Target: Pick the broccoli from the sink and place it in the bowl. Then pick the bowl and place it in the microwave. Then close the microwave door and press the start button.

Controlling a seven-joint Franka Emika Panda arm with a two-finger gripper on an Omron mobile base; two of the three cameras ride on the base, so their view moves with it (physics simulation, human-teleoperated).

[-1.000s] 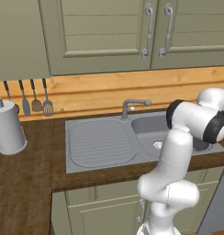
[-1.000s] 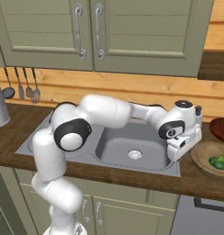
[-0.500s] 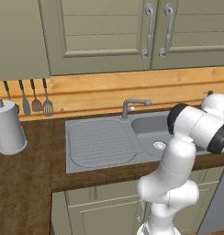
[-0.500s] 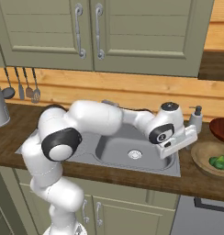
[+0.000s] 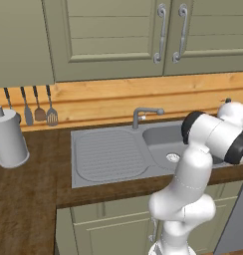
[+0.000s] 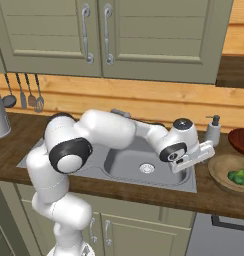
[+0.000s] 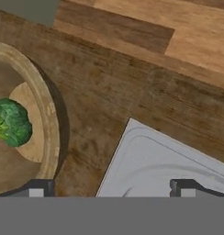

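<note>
Kitchen: sink (image 5: 113, 154), cabinets (image 5: 143, 35), hanging utensils (image 5: 39, 107)

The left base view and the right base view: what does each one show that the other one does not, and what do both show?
Left base view: the ribbed drainboard and a whole white canister on the counter.

Right base view: the open gripper over the sink's right edge, the bowl on the counter with the broccoli lying in it, and a soap dispenser.

Both: the sink, its faucet, the hanging utensils and the cabinet doors above.
</note>
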